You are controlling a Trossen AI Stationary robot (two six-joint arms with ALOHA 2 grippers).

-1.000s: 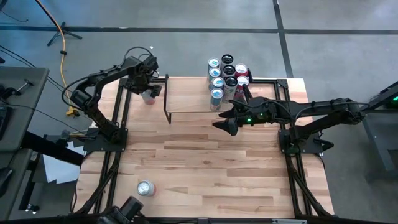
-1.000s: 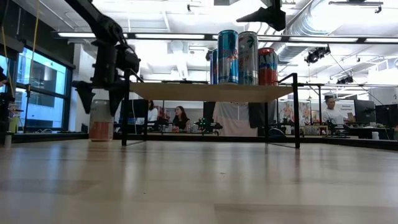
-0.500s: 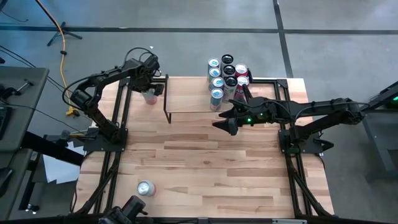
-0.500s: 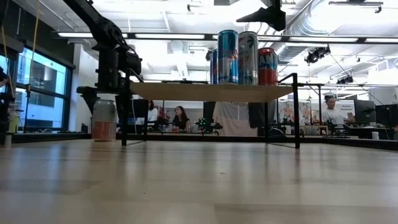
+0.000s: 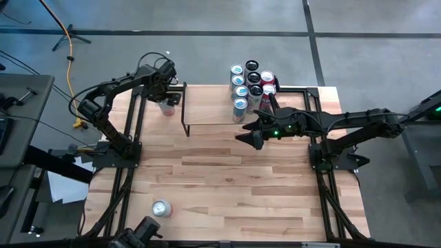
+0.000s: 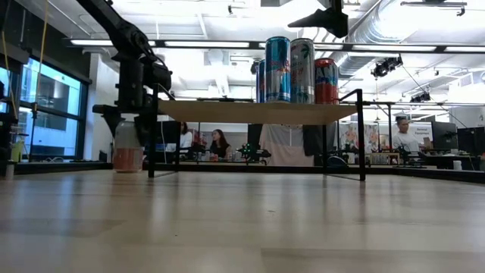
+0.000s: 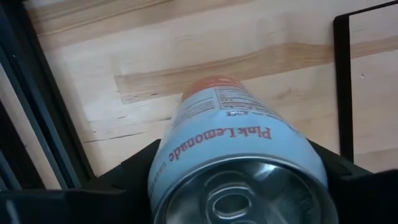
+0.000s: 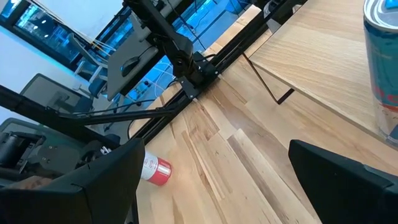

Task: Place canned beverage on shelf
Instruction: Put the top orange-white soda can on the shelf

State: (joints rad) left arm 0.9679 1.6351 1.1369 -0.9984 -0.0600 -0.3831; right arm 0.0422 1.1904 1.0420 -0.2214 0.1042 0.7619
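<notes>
Pale blue with a pink band at its foot, the can (image 7: pixel 239 149) stands upright on the table just off the left end of the shelf (image 6: pixel 254 111), near the table's far left corner. I have my left gripper (image 5: pixel 165 98) directly above it, fingers (image 7: pixel 124 177) down either side of the body, so the can's long axis runs straight up between the jaws. They are partly open around the can; I cannot tell from here whether the pads are touching its sides or have a grip on it yet. The shelf top sits higher than the can's lid and to its right, so I judge the coming move as up, then across. My right gripper (image 5: pixel 249 136) waits wide open and empty in front of the shelf, near the cluster of cans (image 5: pixel 249 83) at its right end.
</notes>
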